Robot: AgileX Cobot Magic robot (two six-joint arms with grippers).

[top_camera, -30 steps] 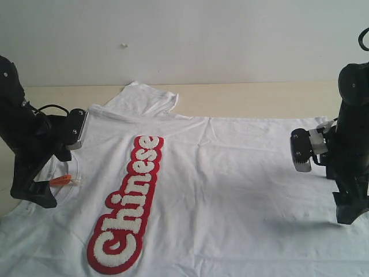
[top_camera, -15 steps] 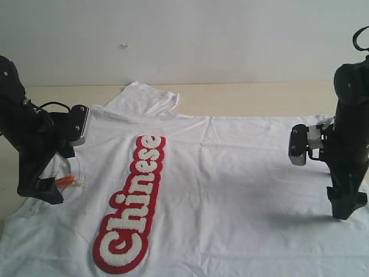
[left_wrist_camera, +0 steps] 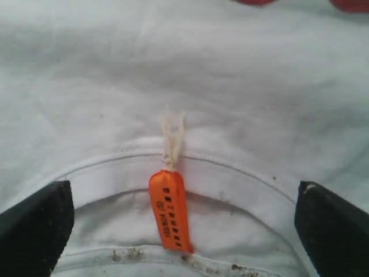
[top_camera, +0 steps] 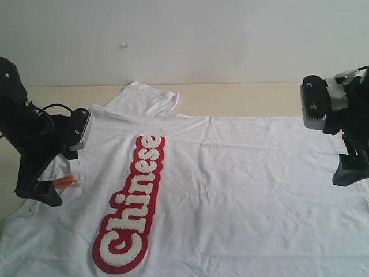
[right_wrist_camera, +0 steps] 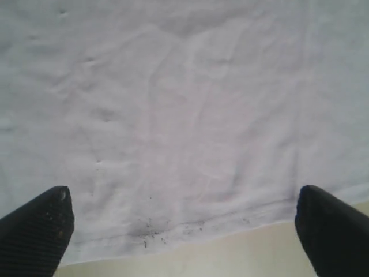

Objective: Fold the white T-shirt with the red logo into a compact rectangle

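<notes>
1. The white T-shirt (top_camera: 230,184) lies spread face up on a pale table (top_camera: 248,95), lightly wrinkled. Its collar (left_wrist_camera: 115,173) is at the left of the exterior view and its hem (right_wrist_camera: 190,228) at the right. 1 sleeve (top_camera: 144,98) juts toward the far wall.
2. The red logo (top_camera: 130,205) runs across the chest in full view, with no cloth folded over it. Judged from that, no fold has been made yet and the task is at its opening step.
3. The left gripper (left_wrist_camera: 184,225) hangs over the neckline, jaws spread wide and holding nothing. The orange neck tag (left_wrist_camera: 169,210) sits between its 2 fingers. Whether the fingertips touch the cloth cannot be told.
4. The right gripper (right_wrist_camera: 184,231) is poised above the hem, where white cloth meets bare table. Its jaws are equally wide apart and it too is empty. In the exterior view it stands clear of the fabric.
5. The step in hand looks like lining up on the 2 ends of the shirt before a first grasp.
6. The next move likely calls for both arms to descend and pinch collar and hem. They would need to grip deep enough to catch both layers, then lift together so the thin cotton does not drag or bunch.
</notes>
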